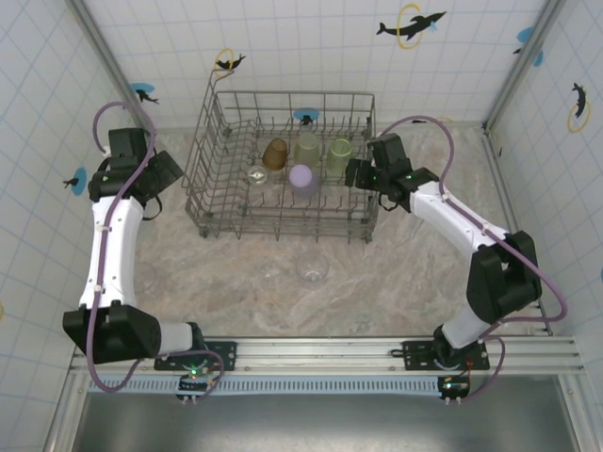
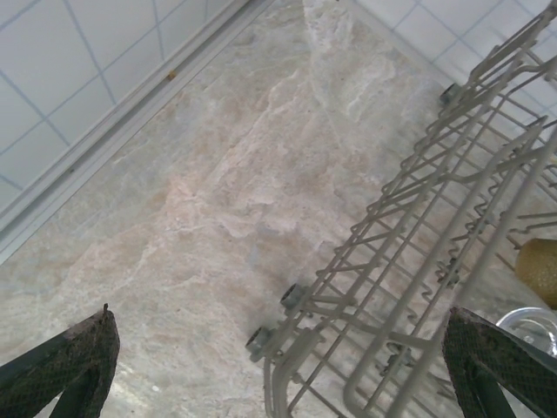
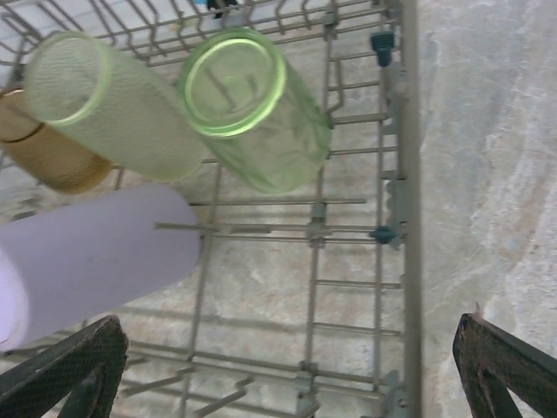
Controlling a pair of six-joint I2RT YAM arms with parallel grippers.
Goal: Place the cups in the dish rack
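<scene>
Inside, cylindrical translucent plastic cups (image 1: 301,176) rest among the grey wire dish rack (image 1: 202,171).

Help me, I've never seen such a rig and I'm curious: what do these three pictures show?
Two robot arms are bolted at a table's near edge. The overhead picture looks down from behind them. The other two come from wrist cameras; the dark tips in the bottom corners are each gripper's own fingers. The left gripper and right gripper are open, holding nothing. The wire dish rack holds a lilac cup, two green cups, an amber cup and a clear cup. A second clear cup stands on the table.
</scene>
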